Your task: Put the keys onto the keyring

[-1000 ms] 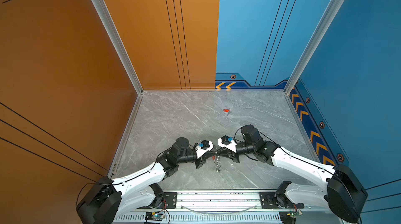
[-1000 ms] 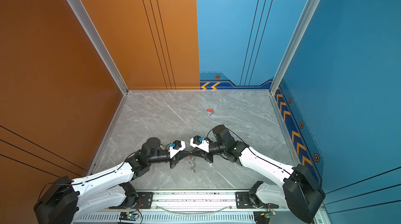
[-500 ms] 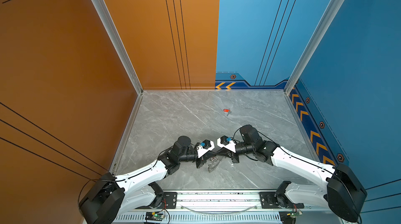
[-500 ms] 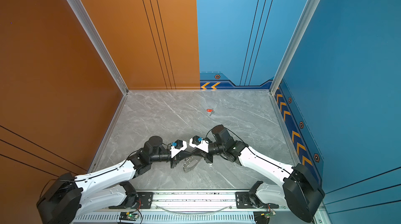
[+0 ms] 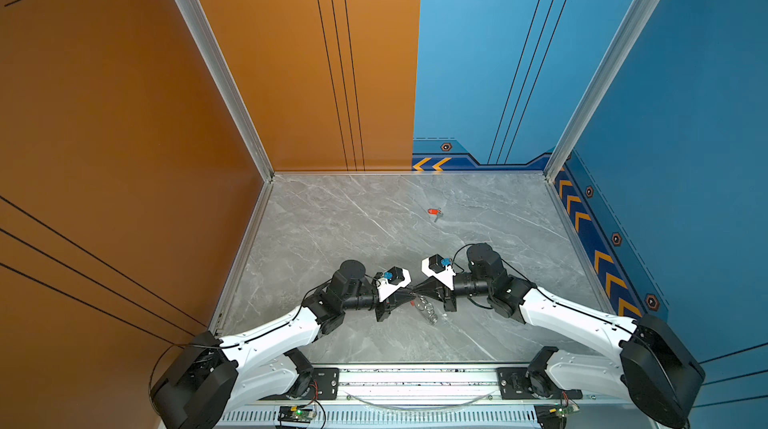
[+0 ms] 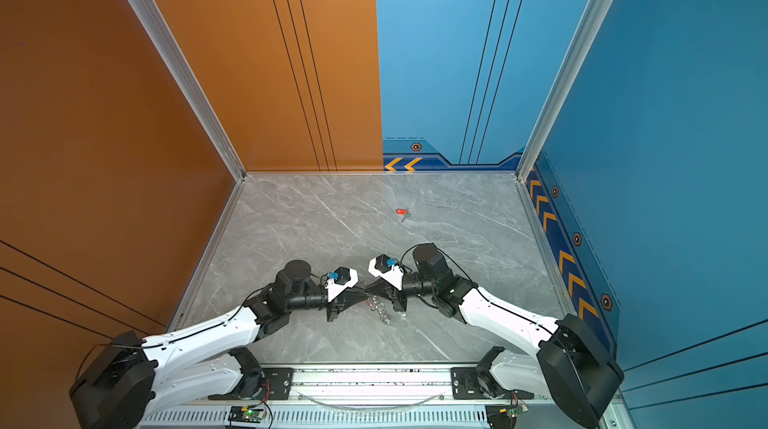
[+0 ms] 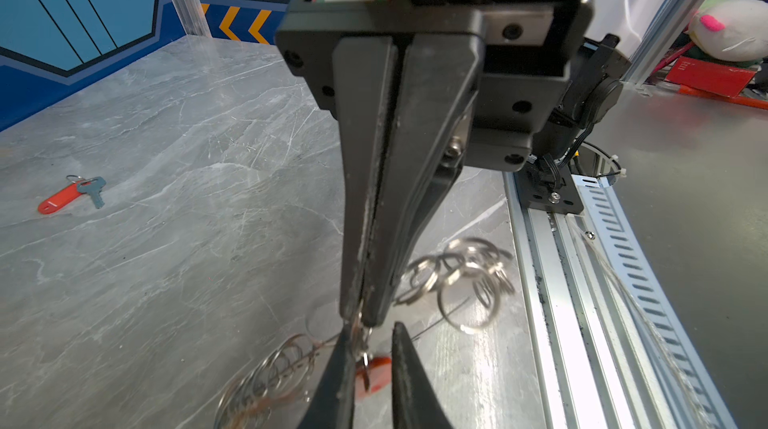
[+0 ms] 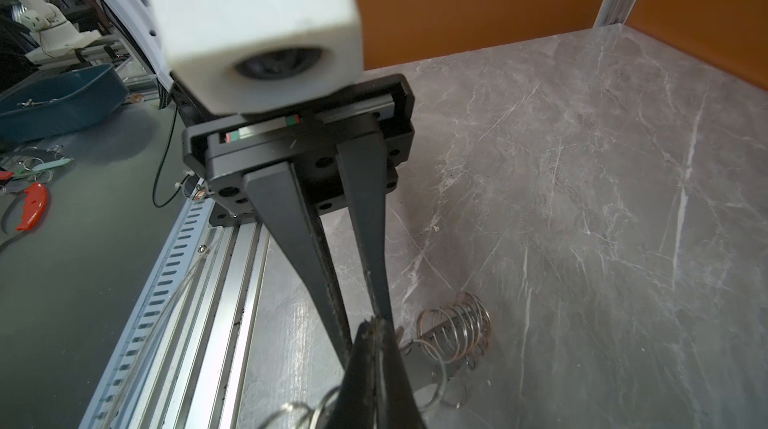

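This was a robotics lab cell: two arms (image 5: pixel 270 333) were bolted to an aluminium rail (image 5: pixel 415 379), with a bare circuit board (image 5: pixel 297 413) just beside it. Beyond the rail, an orange wall (image 5: pixel 124 115), a blue wall (image 5: pixel 685 156) and aluminium posts (image 5: pixel 214 61) boxed in a marble-look table (image 5: pixel 353 231). On the rail's other side lay a cluttered bench (image 8: pixel 62 302) with a blue bin (image 8: pixel 62 106).

Left gripper (image 5: pixel 410 293) and right gripper (image 5: pixel 417 292) are crowding the keyring (image 5: pixel 428 311) at six o'clock; toward twelve, one key (image 5: pixel 434 212) is interrupting open tabletop (image 5: pixel 353 219).
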Controlling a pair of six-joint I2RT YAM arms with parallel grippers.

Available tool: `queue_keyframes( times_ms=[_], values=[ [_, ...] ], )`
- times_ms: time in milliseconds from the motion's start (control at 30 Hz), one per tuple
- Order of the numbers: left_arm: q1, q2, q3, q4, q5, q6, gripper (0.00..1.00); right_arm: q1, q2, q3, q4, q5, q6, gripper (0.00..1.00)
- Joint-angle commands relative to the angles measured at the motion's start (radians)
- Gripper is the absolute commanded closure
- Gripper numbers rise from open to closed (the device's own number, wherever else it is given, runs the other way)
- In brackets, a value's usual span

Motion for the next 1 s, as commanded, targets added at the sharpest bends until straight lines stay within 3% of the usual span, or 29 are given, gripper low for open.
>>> queue_keyframes(
  times_ms=[0, 133, 300, 567, 833, 967],
  values=[
    [-0.007, -0.014, 0.020, 0.003, 0.020, -0.001, 0.83, -0.032, 0.032, -0.024, 0.293, -0.069, 0.135, 1.00],
    [-0.007, -0.011, 0.018, 0.003, 0.016, -0.003, 0.82, -0.053, 0.069, -0.059, 0.478, -0.100, 0.235, 1.00],
    [-0.006, -0.018, 0.014, 0.004, 0.001, -0.002, 0.78, -0.074, 0.065, -0.086, 0.586, -0.116, 0.286, 1.00],
    [0.000, -0.053, -0.006, 0.024, -0.056, -0.006, 0.71, -0.084, 0.034, -0.091, 0.515, -0.109, 0.242, 1.00],
    [0.018, -0.150, -0.069, 0.099, -0.219, -0.052, 0.62, -0.053, -0.045, -0.078, 0.301, 0.076, 0.109, 1.00],
    [0.017, -0.165, -0.076, 0.105, -0.231, -0.053, 0.62, -0.028, -0.049, -0.069, 0.267, 0.156, 0.091, 1.00]
  ],
)
